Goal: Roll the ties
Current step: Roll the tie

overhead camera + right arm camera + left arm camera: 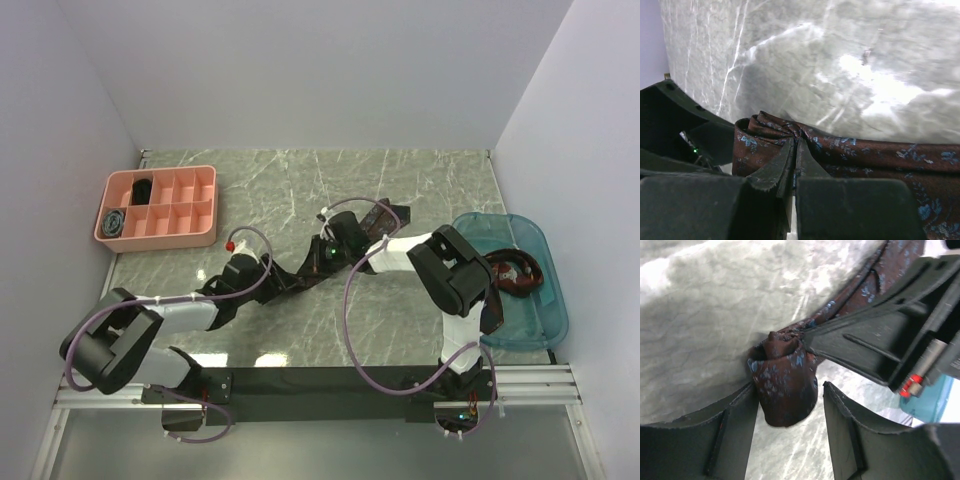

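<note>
The left gripper [790, 400] has its 2 fingers apart, with the rolled end of the tie [785, 387] between them. I think it should close softly on the roll and turn it tight. The right gripper [796, 147] is clamped on the tie just beside the roll. The tie is dark red-brown with small blue flowers.

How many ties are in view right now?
4. In the pink organizer: a black coil and a grey-blue coil. A maroon tie, partly rolled, lies on the table. A dark red tie lies in the blue tray; the right arm may hide more there.
</note>
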`<state>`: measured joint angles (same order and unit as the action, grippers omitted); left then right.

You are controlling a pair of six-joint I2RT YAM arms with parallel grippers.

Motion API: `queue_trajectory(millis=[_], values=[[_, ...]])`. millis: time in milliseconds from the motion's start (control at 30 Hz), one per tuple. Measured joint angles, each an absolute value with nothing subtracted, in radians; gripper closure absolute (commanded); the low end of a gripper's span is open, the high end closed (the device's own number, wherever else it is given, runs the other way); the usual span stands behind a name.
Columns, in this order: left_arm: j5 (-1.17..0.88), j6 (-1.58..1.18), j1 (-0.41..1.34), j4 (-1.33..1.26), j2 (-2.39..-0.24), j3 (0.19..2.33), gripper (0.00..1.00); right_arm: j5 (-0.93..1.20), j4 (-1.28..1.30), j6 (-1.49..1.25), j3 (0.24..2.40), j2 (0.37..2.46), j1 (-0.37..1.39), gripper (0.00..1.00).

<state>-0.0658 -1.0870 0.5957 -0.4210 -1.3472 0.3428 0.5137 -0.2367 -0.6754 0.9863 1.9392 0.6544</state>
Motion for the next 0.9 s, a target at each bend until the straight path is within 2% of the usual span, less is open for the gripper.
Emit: queue_trajectory(millis=[300,500,733,900], values=[[-0.036,-1.130,0.604,-0.448,-1.382,0.336,0.48,0.491,-0.279,-0.665,0.975,1.940,0.678,1.00],[-0.032,-1.151,0.604,-0.492,-1.388,0.316,0.45,0.495,-0.345,-0.664,0.960,1.954,0.680,1.00],[0.010,-1.157,0.604,-0.419,-1.282,0.301,0.42,0.490,-0.387,-0.656,0.948,1.961,0.692,1.00],[0.021,-1.161,0.595,-0.397,-1.274,0.301,0.45,0.490,-0.405,-0.649,0.946,1.967,0.694,1.00]])
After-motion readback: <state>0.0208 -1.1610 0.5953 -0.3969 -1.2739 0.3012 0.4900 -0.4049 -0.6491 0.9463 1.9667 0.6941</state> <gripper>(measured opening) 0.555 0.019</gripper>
